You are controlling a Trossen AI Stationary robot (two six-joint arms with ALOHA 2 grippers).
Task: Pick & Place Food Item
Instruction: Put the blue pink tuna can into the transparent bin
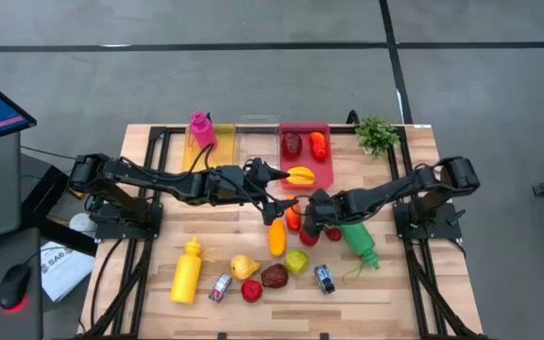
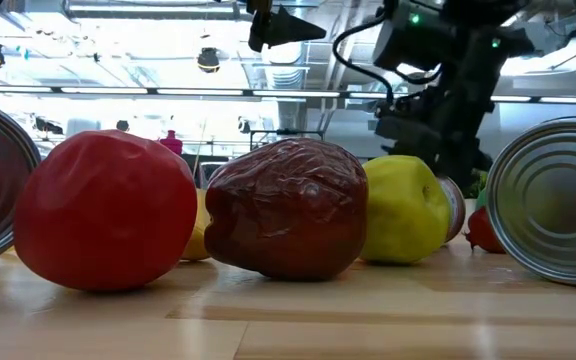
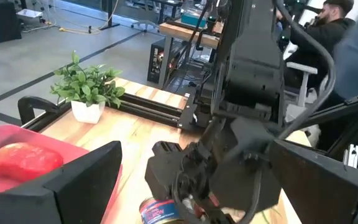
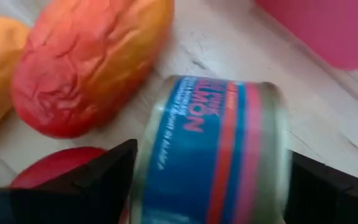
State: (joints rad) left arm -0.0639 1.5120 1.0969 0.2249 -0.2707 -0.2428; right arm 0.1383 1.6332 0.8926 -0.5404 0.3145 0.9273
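A blue salmon can with a red stripe [image 4: 210, 137] lies on the wooden table among the food items. My right gripper [image 4: 210, 171] has come down over it from above, slanting, and is open, with one finger on either side of the can. In the high view the right gripper [image 1: 312, 222] hides the can. The can's edge [image 3: 159, 213] shows under the right arm in the left wrist view. My left gripper [image 1: 277, 177] hangs open and empty above the table beside the red tray [image 1: 329, 142], which holds several food items. My right gripper's fingers [image 4: 107, 177] flank the can's sides [image 4: 148, 155] from above. The can lies on the table. I cannot tell whether either finger touches it.
An orange-red food item [image 4: 86, 68] and a red one [image 4: 61, 165] lie close beside the can. A green bottle [image 1: 359, 241], a yellow bottle [image 1: 187, 272], two small cans [image 1: 220, 288] and fruit [image 1: 274, 276] fill the near half. A plant [image 1: 376, 134] stands far right.
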